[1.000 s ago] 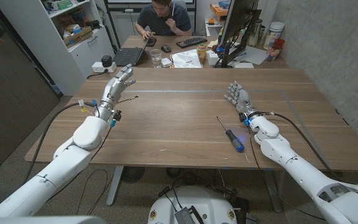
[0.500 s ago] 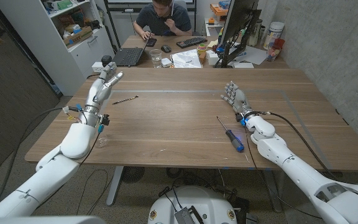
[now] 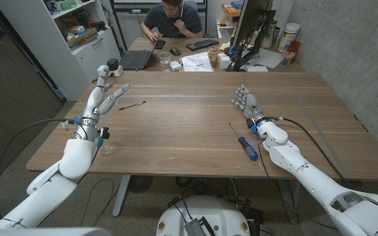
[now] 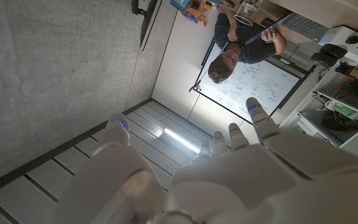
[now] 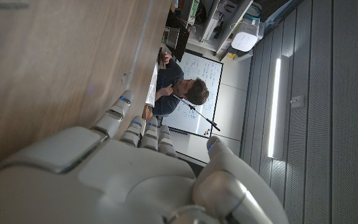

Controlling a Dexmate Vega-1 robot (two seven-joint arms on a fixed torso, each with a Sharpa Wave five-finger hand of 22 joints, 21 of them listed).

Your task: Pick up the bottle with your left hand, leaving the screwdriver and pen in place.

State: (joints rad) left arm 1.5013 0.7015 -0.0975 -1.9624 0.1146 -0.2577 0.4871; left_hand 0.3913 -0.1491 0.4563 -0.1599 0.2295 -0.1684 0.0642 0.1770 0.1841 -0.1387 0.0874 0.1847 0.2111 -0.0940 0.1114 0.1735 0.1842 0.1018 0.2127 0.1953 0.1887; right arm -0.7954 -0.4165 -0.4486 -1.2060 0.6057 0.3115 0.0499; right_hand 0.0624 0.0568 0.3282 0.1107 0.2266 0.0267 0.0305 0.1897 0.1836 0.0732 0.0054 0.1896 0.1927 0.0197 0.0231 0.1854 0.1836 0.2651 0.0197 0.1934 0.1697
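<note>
A small clear object [image 3: 106,150], possibly the bottle, lies near the table's front left edge, beside my left forearm; it is too small to tell for certain. My left hand [image 3: 104,96] is raised above the table's left side, fingers spread, holding nothing. The left wrist view shows the back of the left hand [image 4: 229,180] against the ceiling. A thin dark pen [image 3: 132,105] lies just right of that hand. The blue-handled screwdriver [image 3: 246,144] lies at the front right. Behind it my right hand [image 3: 245,101] stands with fingers extended and nothing in it; the right hand [image 5: 123,168] is close to the wood.
The wooden table [image 3: 189,124] is bare across its middle. Behind it a second desk carries a laptop [image 3: 136,59], a glass [image 3: 165,61], a keyboard [image 3: 202,44] and a monitor [image 3: 249,26], with a person [image 3: 172,16] seated there. A white shelf unit [image 3: 64,46] stands at far left.
My left arm has swung left and back toward the table's left edge, away from the pen, uncovering the small clear object. The right hand has shifted slightly left.
</note>
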